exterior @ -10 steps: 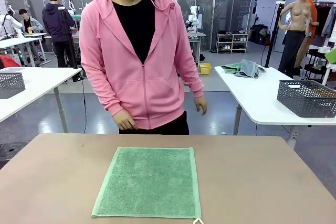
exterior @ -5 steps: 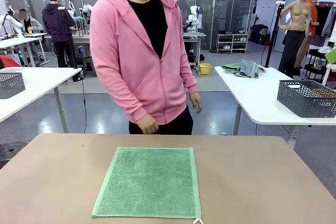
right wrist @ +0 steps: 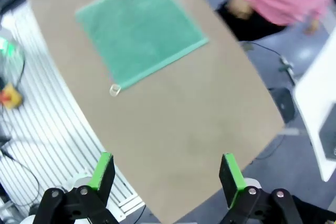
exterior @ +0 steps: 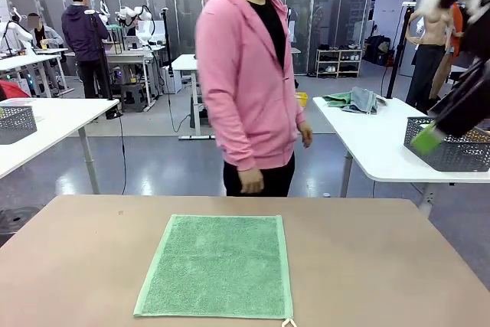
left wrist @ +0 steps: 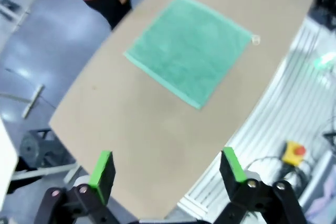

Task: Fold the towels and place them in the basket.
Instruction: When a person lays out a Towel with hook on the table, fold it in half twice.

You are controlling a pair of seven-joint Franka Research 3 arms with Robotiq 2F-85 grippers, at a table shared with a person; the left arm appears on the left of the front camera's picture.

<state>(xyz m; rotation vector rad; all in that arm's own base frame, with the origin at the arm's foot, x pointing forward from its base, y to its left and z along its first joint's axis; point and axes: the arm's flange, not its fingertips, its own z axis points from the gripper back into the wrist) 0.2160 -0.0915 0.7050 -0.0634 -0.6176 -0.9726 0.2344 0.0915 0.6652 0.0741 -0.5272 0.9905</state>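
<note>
A mint green towel [exterior: 218, 266] lies spread flat on the tan table [exterior: 383, 266], its white loop [exterior: 288, 322] at the near right corner. From the left wrist view the towel [left wrist: 189, 51] is far below my left gripper [left wrist: 167, 174], which is open and holds nothing. My right gripper [right wrist: 168, 174] is also open and high above the towel [right wrist: 139, 30]. In the front view my right arm [exterior: 468, 101] hangs blurred at the upper right, one green pad [exterior: 426, 139] showing. A dark grey mesh basket [exterior: 448, 143] stands on the white table at the right.
A person in a pink hoodie [exterior: 249, 89] stands side-on at the table's far edge. A heap of green and grey cloths [exterior: 351, 99] lies on the right white table. Another mesh basket [exterior: 15, 122] sits on the left white table.
The person has stepped to picture right and turned sideways. My right arm has come into the front view at the upper right. The towel has not moved.
</note>
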